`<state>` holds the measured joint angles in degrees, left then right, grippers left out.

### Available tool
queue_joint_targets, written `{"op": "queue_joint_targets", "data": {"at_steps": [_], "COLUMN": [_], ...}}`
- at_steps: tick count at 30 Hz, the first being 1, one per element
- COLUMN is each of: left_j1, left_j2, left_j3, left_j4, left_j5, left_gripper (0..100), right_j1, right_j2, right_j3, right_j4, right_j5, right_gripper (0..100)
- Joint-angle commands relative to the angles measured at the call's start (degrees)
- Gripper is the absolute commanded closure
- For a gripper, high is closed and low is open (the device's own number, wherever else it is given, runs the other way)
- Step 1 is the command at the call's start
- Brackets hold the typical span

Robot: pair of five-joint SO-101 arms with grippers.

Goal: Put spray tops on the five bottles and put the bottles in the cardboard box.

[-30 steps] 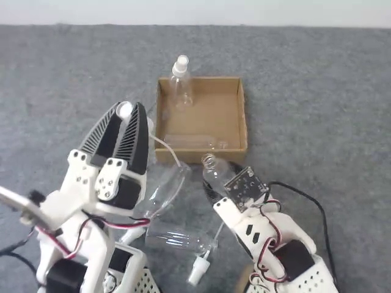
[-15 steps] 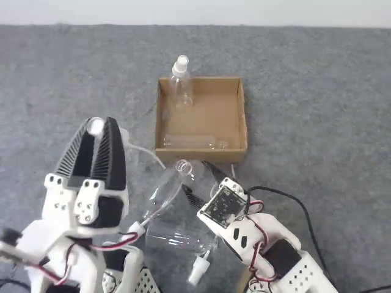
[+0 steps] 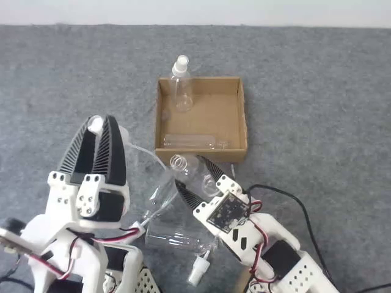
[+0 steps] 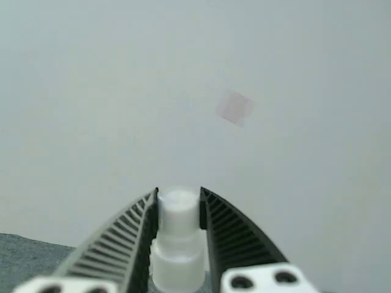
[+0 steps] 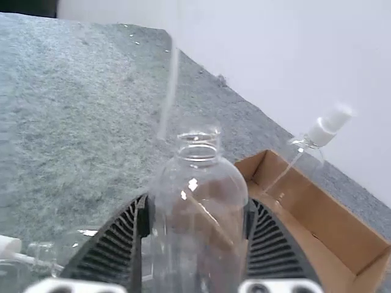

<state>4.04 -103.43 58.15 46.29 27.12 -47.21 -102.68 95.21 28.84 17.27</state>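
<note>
Left end effector (image 4: 178,194): jaws closed on a white spray top (image 4: 177,244), raised at the left. Its dip tube (image 3: 146,152) hangs toward the right end effector (image 5: 197,213), which clamps an uncapped clear bottle (image 5: 198,195) at a tilt, just on the near side of the cardboard box (image 3: 201,79). Likely failure: the flexible tube misses the narrow mouth and buckles, or downward pressure tilts the smooth bottle in its grip.
</note>
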Motion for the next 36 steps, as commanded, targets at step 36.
{"op": "queue_joint_targets", "data": {"at_steps": [36], "left_j1": [3.5], "left_j2": [-1.1], "left_j3": [-4.9], "left_j4": [1.3], "left_j5": [-1.7], "left_gripper": [98], "right_j1": [-3.0], "right_j2": [-0.6], "right_j3": [1.2], "right_j4": [0.9], "right_j5": [1.0], "right_gripper": [94.0]}}
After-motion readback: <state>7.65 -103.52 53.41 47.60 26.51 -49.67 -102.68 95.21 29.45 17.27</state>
